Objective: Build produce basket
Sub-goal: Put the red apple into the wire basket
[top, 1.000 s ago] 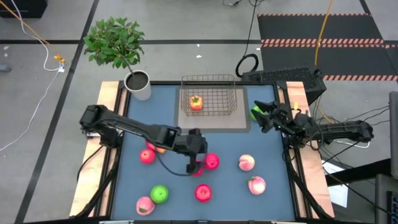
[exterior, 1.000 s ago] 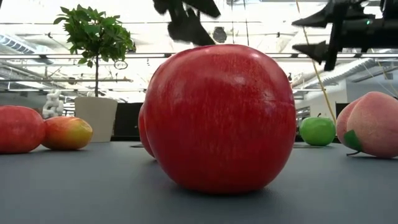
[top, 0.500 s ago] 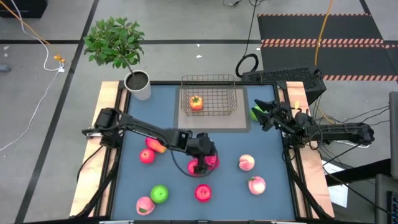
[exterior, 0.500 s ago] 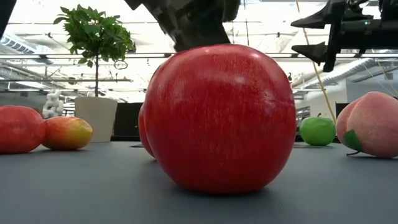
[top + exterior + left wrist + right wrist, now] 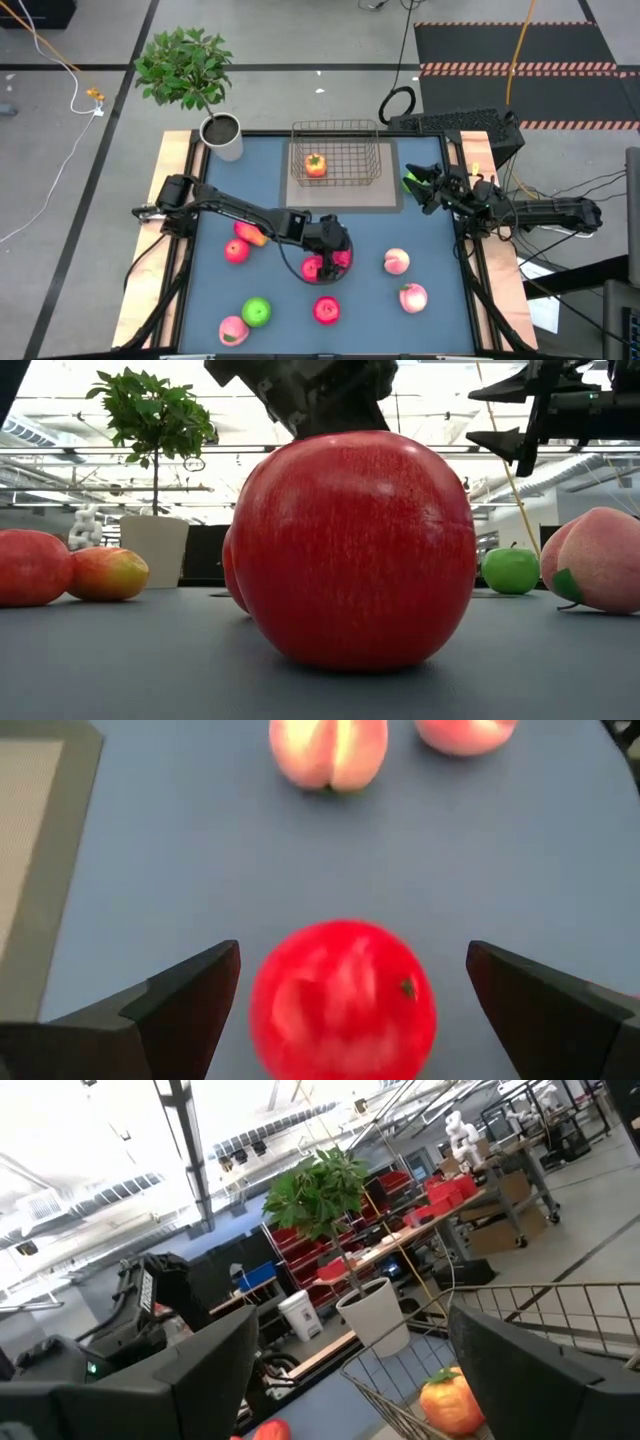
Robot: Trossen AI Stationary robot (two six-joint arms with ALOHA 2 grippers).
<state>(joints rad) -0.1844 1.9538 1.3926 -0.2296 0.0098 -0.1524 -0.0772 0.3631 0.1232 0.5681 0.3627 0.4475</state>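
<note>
Table (image 5: 420, 230) first: a blue work surface with the basket (image 5: 336, 155) sitting at its far edge on a grey mat, where either arm can reach it. It holds one orange-yellow fruit (image 5: 315, 165) so far, so by my reckoning the job is barely begun. The rest of the produce lies loose across the near half: two peaches (image 5: 405, 280) toward the right, a red apple (image 5: 326, 310) at the near edge, a green apple (image 5: 257, 312) and another peach on the near left, and a red fruit (image 5: 236, 250) with an orange one beside it farther left.

My left arm stretches in from the left, and the left gripper (image 5: 345, 995) hangs over the red apple (image 5: 342, 998) in the middle of the table. Its fingers (image 5: 185, 995) are spread wide, one on each side of the fruit and not yet touching, which I read as lining up for a slanted grab.

My right gripper (image 5: 420, 185) waits raised near the table's right edge, just beside the basket, with its claw also wide and empty. I keep it there so it stays clear of the left arm's path. A potted plant (image 5: 185, 70) stands off the far-left corner and plays no part.
</note>
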